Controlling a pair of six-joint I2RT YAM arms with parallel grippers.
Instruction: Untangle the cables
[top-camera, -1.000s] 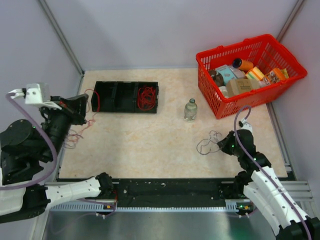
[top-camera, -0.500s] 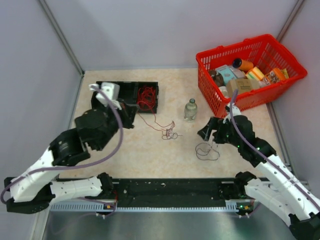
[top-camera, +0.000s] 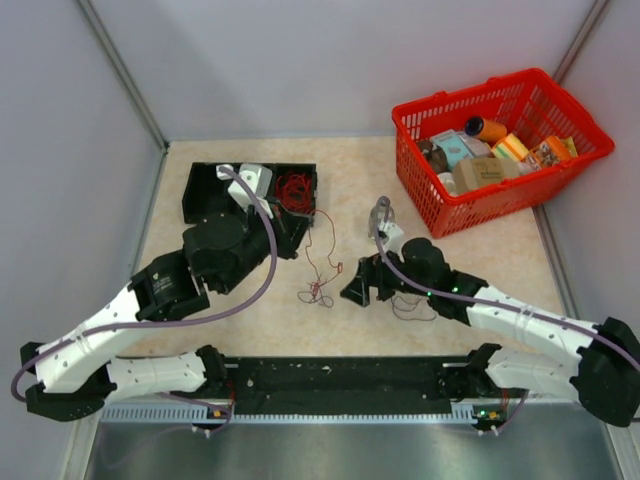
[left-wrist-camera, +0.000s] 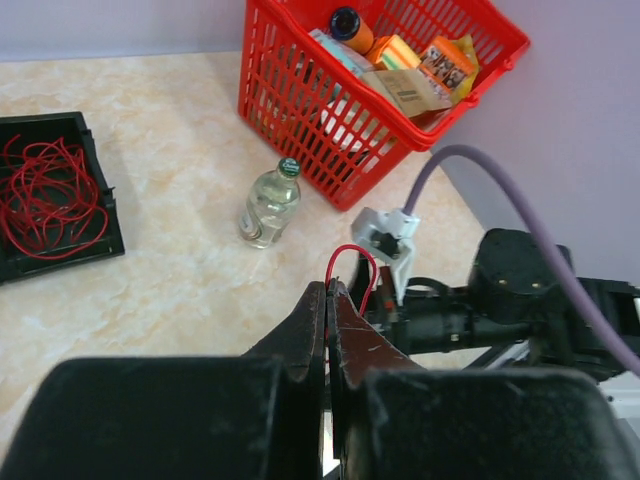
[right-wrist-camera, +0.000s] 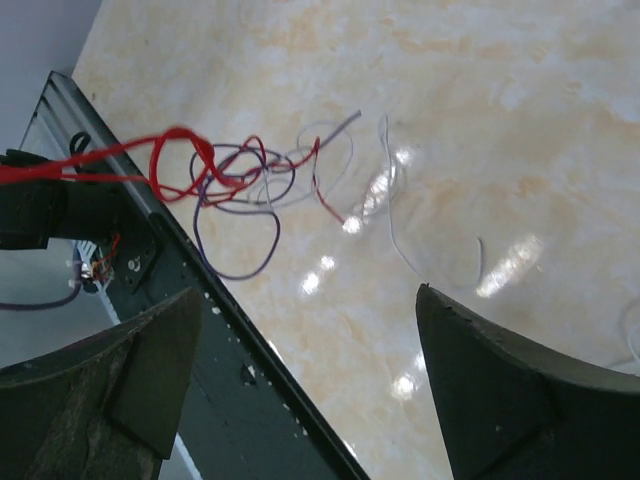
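Observation:
A red cable (top-camera: 323, 245) runs from my left gripper (top-camera: 300, 222) down to a small tangle (top-camera: 318, 292) of red, purple and white cables hanging above the table. The left wrist view shows the left gripper (left-wrist-camera: 328, 292) shut on a loop of that red cable (left-wrist-camera: 352, 256). My right gripper (top-camera: 365, 292) stands open just right of the tangle, with nothing between its fingers. In the right wrist view the right gripper (right-wrist-camera: 308, 295) hangs over bare table, with the tangle (right-wrist-camera: 240, 180) ahead of it. A dark cable bunch (top-camera: 408, 308) lies loose under the right arm.
A black tray (top-camera: 200, 190) at the back left holds a bunch of red wires (top-camera: 293, 190). A small bottle (top-camera: 381, 212) stands behind the right arm. A red basket (top-camera: 470, 205) full of goods sits at the back right. A black rail (top-camera: 340, 375) lines the near edge.
The left arm swung from the far left to the middle, carrying the red cable and its tangle along. The right gripper opened, let go of the dark bunch and moved left toward the tangle.

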